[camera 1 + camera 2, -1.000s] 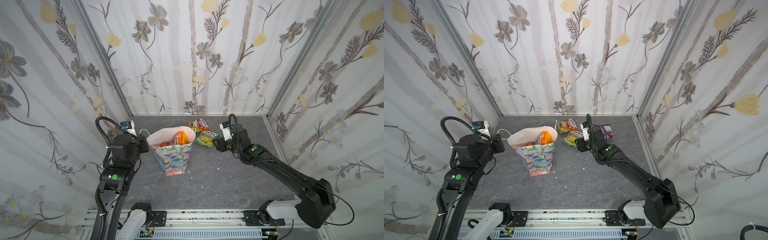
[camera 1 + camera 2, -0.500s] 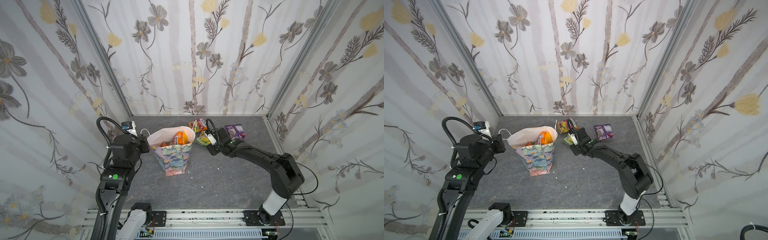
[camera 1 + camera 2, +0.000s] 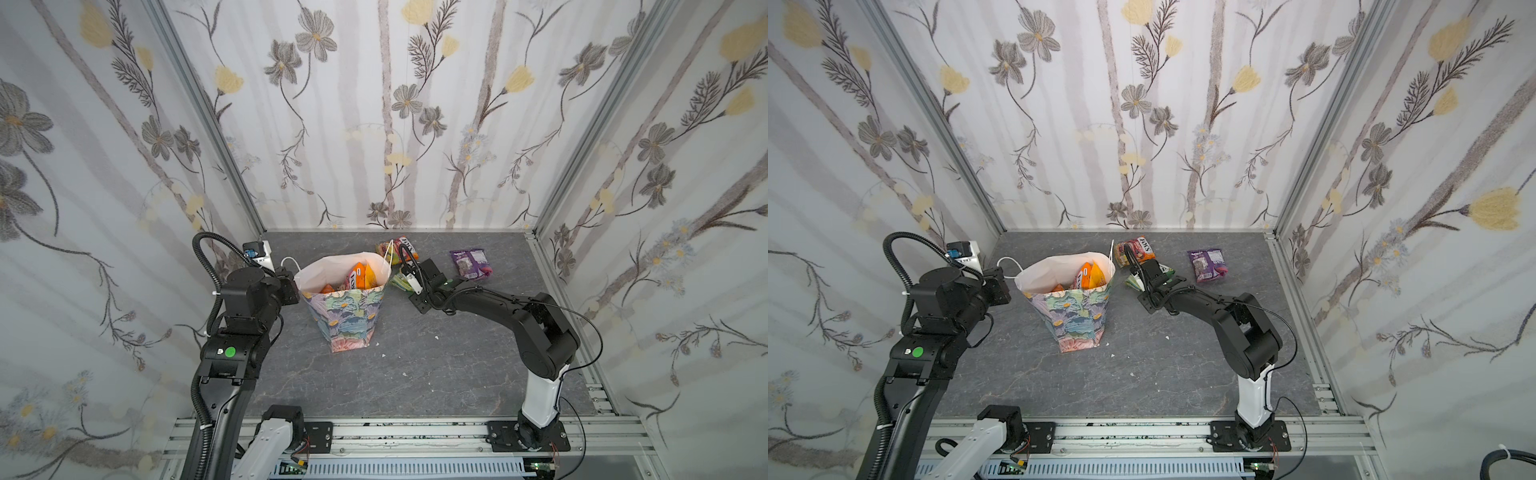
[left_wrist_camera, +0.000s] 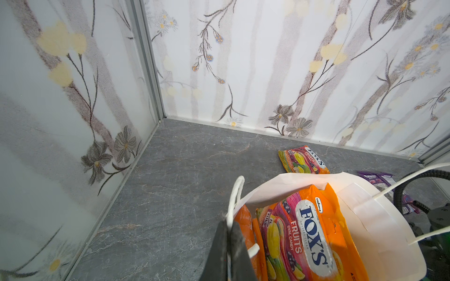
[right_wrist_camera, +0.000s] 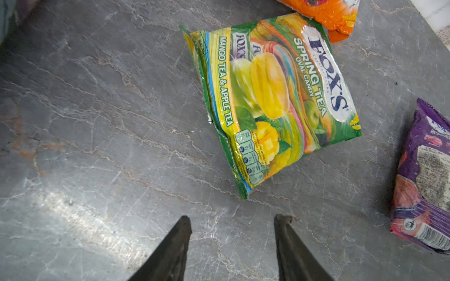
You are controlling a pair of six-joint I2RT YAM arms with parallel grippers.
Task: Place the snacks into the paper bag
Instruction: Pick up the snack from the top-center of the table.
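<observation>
**Grey stone-patterned worktop [image 3: 436,374]: geometry for the next pick**

Standing upright on this surface, the tall floral-print paper bag [image 3: 347,320] holds several snacks. The left tool [image 4: 227,233] is clenched on the bag's rope handle. The right tool [image 5: 232,226] is released and empty. The green glossy FOX'S packet [image 5: 270,102] lies flat just ahead of it, beside the bag, near corner toward the jaw gap. Its long axis runs roughly away from the tool, slightly skewed. The right arm is nearer, so a short advance should suffice.

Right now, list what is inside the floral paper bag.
An orange-pink FOX'S Fruits packet stands inside the floral paper bag, an orange packet beside it; anything beneath them is covered.
</observation>
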